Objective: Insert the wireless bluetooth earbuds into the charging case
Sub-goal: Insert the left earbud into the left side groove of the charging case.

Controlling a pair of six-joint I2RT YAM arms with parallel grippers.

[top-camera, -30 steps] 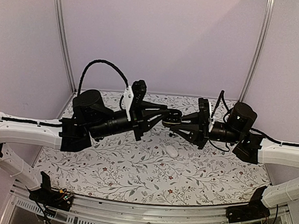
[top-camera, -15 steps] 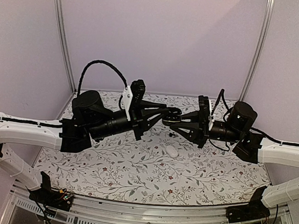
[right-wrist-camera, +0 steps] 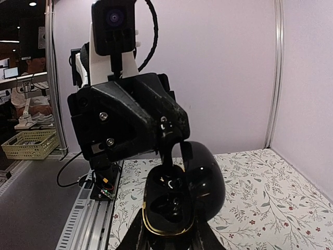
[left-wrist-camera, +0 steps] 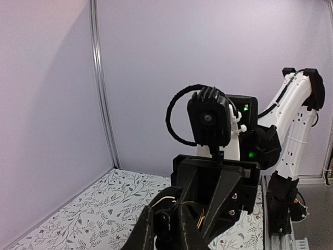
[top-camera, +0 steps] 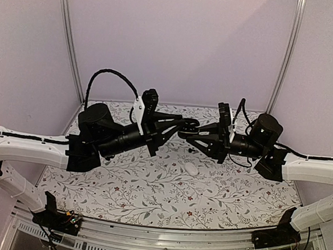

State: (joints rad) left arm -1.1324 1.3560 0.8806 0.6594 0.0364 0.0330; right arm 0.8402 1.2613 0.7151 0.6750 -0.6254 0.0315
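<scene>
The black charging case (right-wrist-camera: 171, 205), gold-rimmed with its lid (right-wrist-camera: 205, 179) open, is held in the air above the table's middle by my right gripper (right-wrist-camera: 169, 237), which is shut on its sides. My left gripper (left-wrist-camera: 165, 230) is shut on a tiny dark roundish earbud (left-wrist-camera: 164, 224). Its fingertips (right-wrist-camera: 169, 151) reach into the case's upper cavity. In the top view the left gripper (top-camera: 188, 125) and the right gripper (top-camera: 183, 133) meet tip to tip. A tiny dark piece (top-camera: 191, 150), perhaps the other earbud, lies on the table below them.
A white oval pebble-shaped object (top-camera: 191, 168) lies on the floral tablecloth (top-camera: 139, 186) in front of the grippers. Purple walls and metal posts (top-camera: 69, 44) close in the back and sides.
Both grippers have shifted slightly to the left and towards the back together, still tip to tip. The case and the earbud stay held.
</scene>
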